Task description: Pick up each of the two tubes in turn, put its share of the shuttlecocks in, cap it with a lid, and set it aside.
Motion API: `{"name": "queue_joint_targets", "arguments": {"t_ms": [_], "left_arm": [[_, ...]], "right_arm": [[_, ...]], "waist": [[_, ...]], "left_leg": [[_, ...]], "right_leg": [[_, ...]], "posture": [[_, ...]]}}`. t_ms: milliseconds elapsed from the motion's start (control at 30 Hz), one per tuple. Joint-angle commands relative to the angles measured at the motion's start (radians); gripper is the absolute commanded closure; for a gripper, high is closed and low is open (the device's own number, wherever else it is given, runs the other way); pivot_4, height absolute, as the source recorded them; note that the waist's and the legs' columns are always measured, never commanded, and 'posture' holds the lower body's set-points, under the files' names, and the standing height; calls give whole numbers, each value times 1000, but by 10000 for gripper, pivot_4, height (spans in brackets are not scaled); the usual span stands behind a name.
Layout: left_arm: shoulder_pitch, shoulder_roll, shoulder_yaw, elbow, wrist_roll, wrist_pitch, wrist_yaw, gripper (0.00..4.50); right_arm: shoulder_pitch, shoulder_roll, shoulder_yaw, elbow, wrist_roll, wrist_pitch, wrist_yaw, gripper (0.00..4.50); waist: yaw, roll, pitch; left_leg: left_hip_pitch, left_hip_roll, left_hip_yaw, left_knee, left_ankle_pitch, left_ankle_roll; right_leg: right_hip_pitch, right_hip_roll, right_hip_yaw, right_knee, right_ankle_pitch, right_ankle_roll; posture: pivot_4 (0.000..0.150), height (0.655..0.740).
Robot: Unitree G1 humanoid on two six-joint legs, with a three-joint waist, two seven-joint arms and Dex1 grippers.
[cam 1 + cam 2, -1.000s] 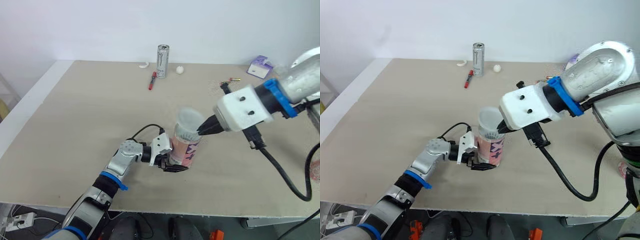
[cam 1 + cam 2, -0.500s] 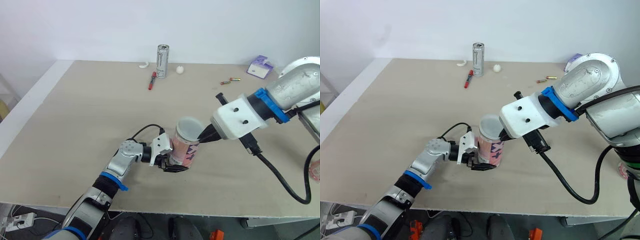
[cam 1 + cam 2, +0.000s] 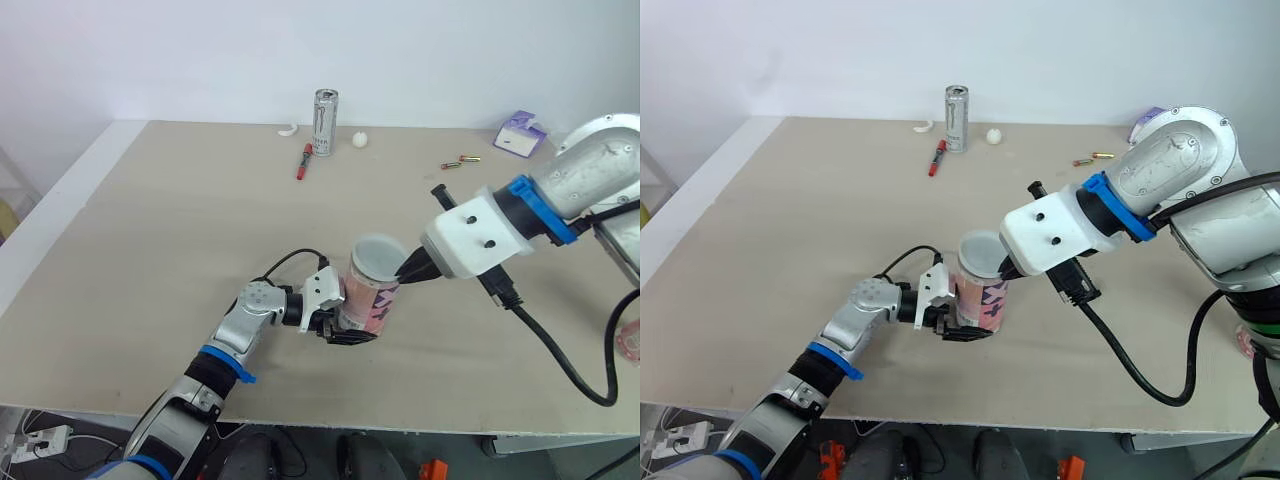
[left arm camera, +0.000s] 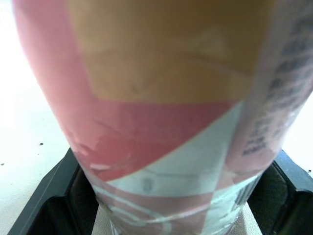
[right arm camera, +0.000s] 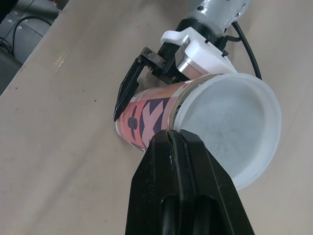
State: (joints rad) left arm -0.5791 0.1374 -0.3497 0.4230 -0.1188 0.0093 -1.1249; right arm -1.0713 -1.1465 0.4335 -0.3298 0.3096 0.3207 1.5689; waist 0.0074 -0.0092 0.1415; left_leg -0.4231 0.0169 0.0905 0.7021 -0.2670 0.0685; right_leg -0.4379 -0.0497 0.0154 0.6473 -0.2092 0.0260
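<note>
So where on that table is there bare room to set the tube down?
The table's left half is bare, from the marker to the near edge. So is the strip between the can and the tube with its lid. Crowded: the far edge, with can, ball, batteries, box.

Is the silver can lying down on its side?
No, the can stands upright near the far edge of the table, beside a red marker.
</note>
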Motion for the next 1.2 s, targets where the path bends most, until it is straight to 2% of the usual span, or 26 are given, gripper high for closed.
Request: {"name": "queue_joint_targets", "arguments": {"t_ms": [33,767,800,867,1067,1200], "left_arm": [[25,13,-18,20,20,34,2,7894],[16,24,-35,9,24,46,-24,7894],[16,24,-35,9,24,47,-25,7894],[17,25,-35,7,24,51,-27,7894],[18,28,-35,2,23,62,-32,7894],[17,30,-35,2,25,65,-34,7894]], "right_arm": [[-24,10,3,5,-7,-13,46,44539],[-18,-8,9,0,1,-25,46,44539],[-15,2,-1,1,2,-26,46,39907],[-10,20,-23,1,0,-24,46,36270],[-24,16,-60,-6,24,37,46,36270],[-16,26,-127,-23,120,185,28,36270]], "waist": [[0,0,0],[0,0,0],[0,0,0],[0,0,0],[0,0,0],[0,0,0]], "left_leg": [[0,0,0,0,0,0],[0,0,0,0,0,0],[0,0,0,0,0,0],[0,0,0,0,0,0],[0,0,0,0,0,0],[0,0,0,0,0,0]], "right_leg": [[0,0,0,0,0,0],[0,0,-1,0,0,0],[0,0,-1,0,0,0],[0,0,-1,0,0,-1],[0,-1,-2,0,0,-1],[0,-1,-1,0,-1,-1]], "posture": [[1500,7400],[1500,7400],[1500,7400],[1500,7400],[1500,7400],[1500,7400]]}}
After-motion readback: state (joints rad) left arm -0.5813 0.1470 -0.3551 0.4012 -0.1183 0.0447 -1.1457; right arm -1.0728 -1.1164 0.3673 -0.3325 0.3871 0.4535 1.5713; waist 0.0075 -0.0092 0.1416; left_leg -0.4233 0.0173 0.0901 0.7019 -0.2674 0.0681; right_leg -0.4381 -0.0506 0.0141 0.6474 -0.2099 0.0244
